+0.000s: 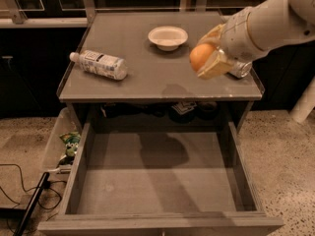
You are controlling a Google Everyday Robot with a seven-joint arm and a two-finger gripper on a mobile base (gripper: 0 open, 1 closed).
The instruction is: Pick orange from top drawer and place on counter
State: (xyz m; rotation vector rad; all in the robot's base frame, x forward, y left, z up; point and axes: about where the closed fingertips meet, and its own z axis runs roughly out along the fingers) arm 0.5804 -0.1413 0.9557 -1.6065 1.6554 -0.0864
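My gripper (207,59) is shut on the orange (202,56) and holds it in the air above the right part of the counter (147,77). The pale fingers (216,67) wrap the fruit from the right and below. A shadow of the fruit falls on the counter near its front edge. The top drawer (157,181) is pulled open below the counter, and its grey floor is bare. My white arm reaches in from the upper right.
A white bowl (168,37) sits at the back of the counter. A plastic bottle (99,64) lies on its side at the left. A can (240,69) shows behind my gripper at the right edge. A pale bin with a green snack bag (69,145) stands left of the drawer.
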